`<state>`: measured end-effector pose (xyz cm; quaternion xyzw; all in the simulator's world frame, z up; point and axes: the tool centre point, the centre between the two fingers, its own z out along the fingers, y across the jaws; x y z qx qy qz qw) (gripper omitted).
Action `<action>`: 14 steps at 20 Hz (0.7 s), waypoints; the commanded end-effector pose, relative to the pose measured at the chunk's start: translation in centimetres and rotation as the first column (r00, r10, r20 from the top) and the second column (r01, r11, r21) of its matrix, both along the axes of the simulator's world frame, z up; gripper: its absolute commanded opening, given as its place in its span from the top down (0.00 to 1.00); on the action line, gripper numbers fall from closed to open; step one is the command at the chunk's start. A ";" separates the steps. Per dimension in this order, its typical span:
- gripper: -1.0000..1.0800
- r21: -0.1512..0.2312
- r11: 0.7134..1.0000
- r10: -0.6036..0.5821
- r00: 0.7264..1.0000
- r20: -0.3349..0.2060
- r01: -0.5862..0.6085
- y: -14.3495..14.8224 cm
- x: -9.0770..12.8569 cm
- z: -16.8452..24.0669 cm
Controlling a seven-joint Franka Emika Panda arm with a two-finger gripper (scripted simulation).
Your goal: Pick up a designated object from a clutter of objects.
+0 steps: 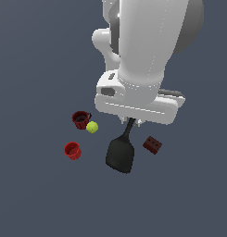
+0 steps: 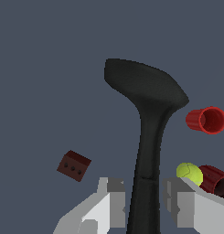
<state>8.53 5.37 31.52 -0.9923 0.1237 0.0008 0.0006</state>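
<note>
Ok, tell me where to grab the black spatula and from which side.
Grip the black spatula on its thin handle, coming from above. The handle fits between the tool fingers, which already straddle it; the flat, wide blade would not.

Plain slate floor

The floor (image 1: 36, 199) is 1 flat, dark blue-grey surface, evenly lit, with no walls or furniture visible.

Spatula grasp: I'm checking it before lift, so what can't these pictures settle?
- Exterior view: the arm hides the spatula handle's end and the gripper fingers.
- Wrist view: fingers flank the handle; contact is unclear, and the frame edge cuts off the handle's end.
</note>
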 end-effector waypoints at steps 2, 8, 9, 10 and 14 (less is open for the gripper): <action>1.00 0.000 1.000 0.001 1.000 0.001 -0.001 -1.1 1.2 2.5; 1.00 -0.001 1.000 0.000 1.000 0.001 0.000 -2.5 2.8 5.5; 1.00 -0.001 1.000 0.000 1.000 0.001 0.000 -2.7 3.0 5.9; 1.00 -0.001 1.000 0.000 1.000 0.001 0.000 -2.9 3.2 6.2; 1.00 -0.001 1.000 0.000 1.000 0.001 0.000 -3.3 3.8 7.3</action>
